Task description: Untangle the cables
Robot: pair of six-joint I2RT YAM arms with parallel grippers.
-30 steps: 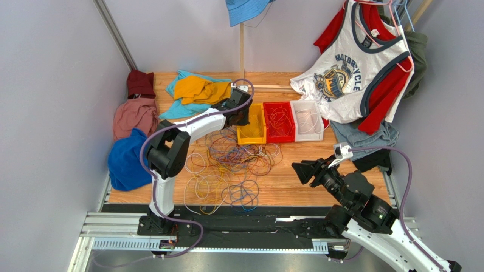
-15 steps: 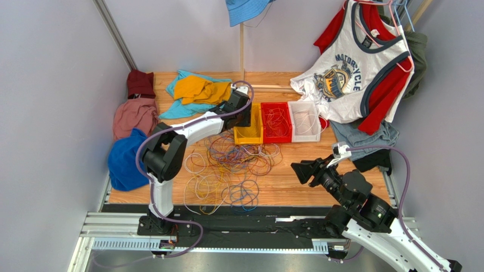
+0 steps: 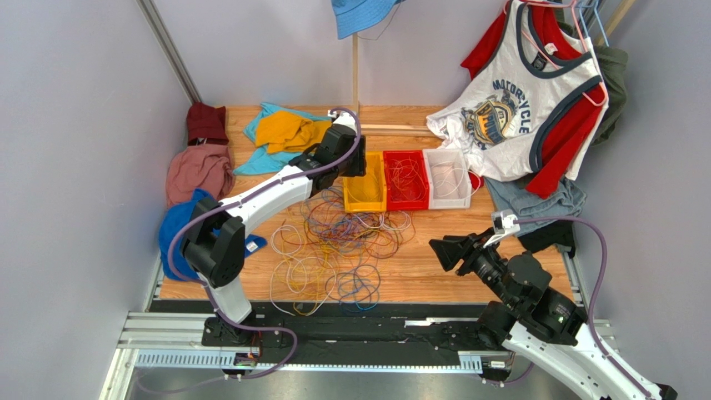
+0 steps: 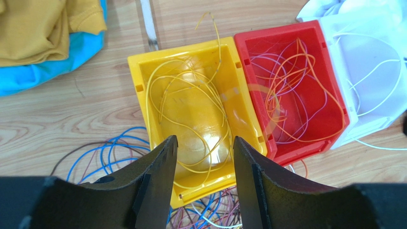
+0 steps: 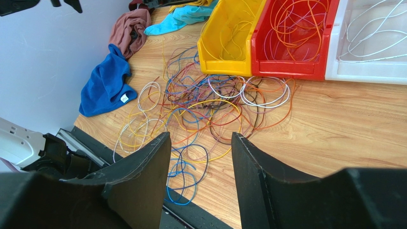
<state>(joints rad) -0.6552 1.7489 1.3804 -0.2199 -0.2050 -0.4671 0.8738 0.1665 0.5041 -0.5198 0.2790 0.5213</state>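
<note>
**A:** Fingers on our left gripper (image 3: 357, 169) look parted from above, hanging over the yellow bin (image 3: 367, 206). Those on our right gripper (image 3: 442, 250) are parted too, and the tangle of cables (image 3: 338, 250) lies well off to their left on the table (image 3: 409, 279).

**B:** We judge those wires light, limp and springy. We should pinch a single loop at the heap's outer edge, where it lies clear of its neighbours.

**A:** At the left wrist, our fingers (image 4: 160, 176) stand apart with nothing between them. Yellow strands (image 4: 191, 95) coil in the bin below and ahead of the tips, and blue loops lie on the wood beside one finger.

**B:** And the red bin (image 4: 282, 29), holding orange and purple strands, sits out past the other finger.

**A:** At the right wrist, our fingers (image 5: 143, 176) gape empty. The heap (image 5: 210, 109) lies ahead of and below them, apart and untouched.

**B:** Thin as they are, we expect them to slip unless we close fully.
</note>
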